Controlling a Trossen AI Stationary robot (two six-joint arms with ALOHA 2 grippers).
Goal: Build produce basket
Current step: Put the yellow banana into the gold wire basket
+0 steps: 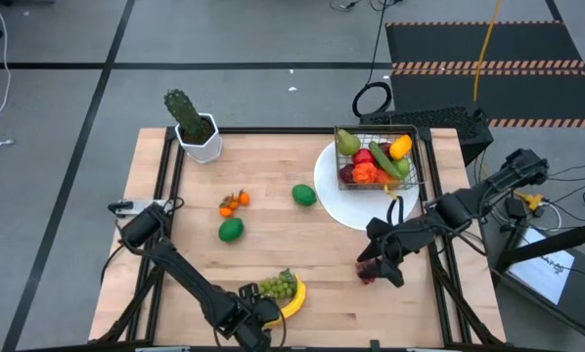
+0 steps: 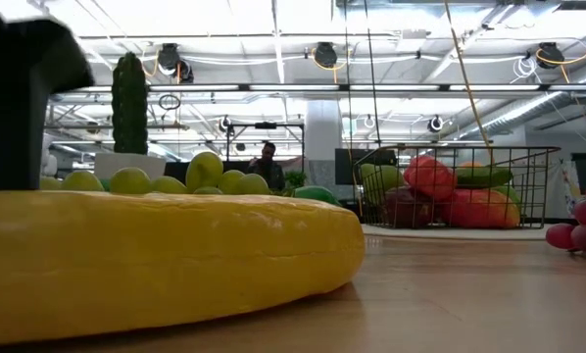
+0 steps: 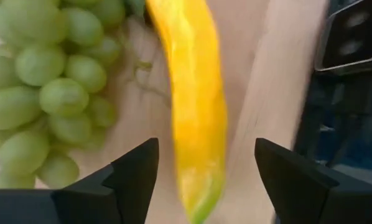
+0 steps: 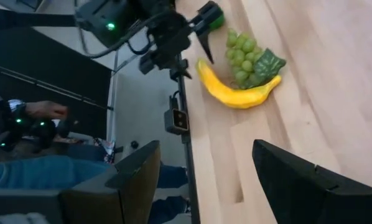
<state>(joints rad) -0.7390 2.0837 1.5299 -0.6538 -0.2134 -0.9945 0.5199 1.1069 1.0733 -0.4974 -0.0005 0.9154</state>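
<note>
The wire basket (image 1: 385,156) stands on a white plate (image 1: 337,200) at the far right. It holds a pear, red fruit, a cucumber and a yellow mango. A banana (image 1: 294,298) and green grapes (image 1: 278,286) lie at the near edge. My left gripper (image 3: 204,180) is open, one finger on either side of the banana's end (image 3: 195,155), apart from it. My right gripper (image 1: 381,262) is open with nothing between its fingers (image 4: 204,180). It hangs over the purple grapes (image 1: 368,274), which lie on the table in the low view (image 2: 585,226).
A green lime (image 1: 304,195), another green fruit (image 1: 231,230) and a small orange cluster (image 1: 234,201) lie loose mid-table. A potted cactus (image 1: 193,125) stands at the far left corner. Bare wood lies between the loose fruit and the near edge. A person shows beyond the table (image 2: 268,162).
</note>
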